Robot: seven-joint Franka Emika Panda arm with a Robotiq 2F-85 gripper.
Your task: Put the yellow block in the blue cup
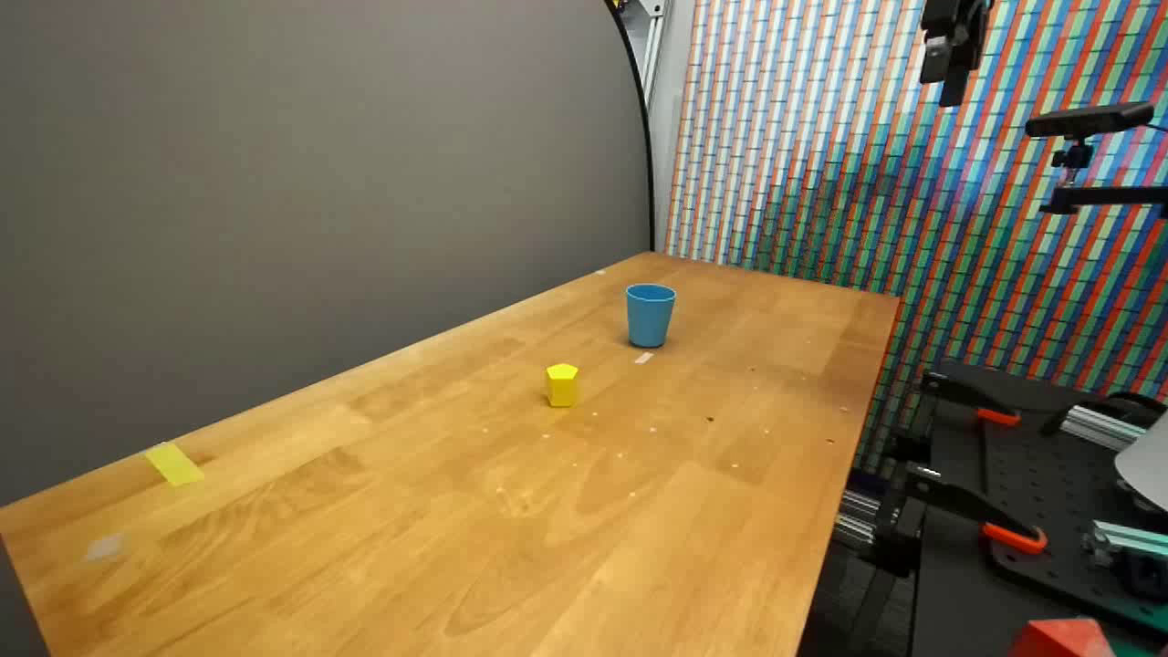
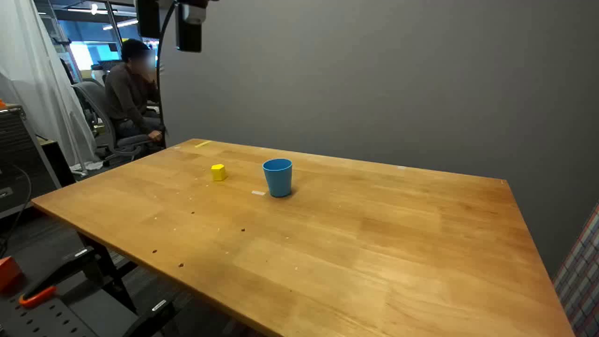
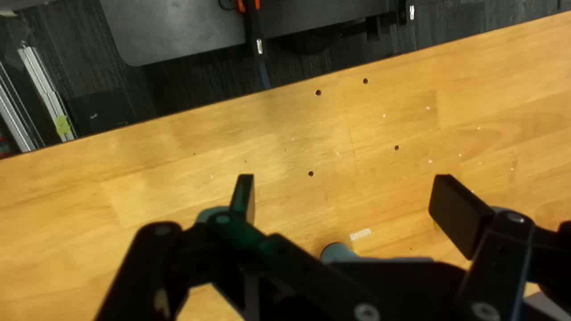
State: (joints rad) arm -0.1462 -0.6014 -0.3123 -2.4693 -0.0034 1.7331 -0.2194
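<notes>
Wrist view: gripper (image 3: 343,200) splayed, holding nothing; block (image 1: 562,387) probably mostly hidden there, so misaligned descent could topple it.

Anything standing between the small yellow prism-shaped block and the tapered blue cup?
In both exterior views, nothing visible stands between the yellow block and the blue cup; a flat whitish strip lies near the cup.

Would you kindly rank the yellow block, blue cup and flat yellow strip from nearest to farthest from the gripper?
In an exterior view:
1. Blue cup, below and left of the gripper.
2. Yellow block, lower and further left.
3. Flat yellow strip, far left, near the edge of the table.
</notes>
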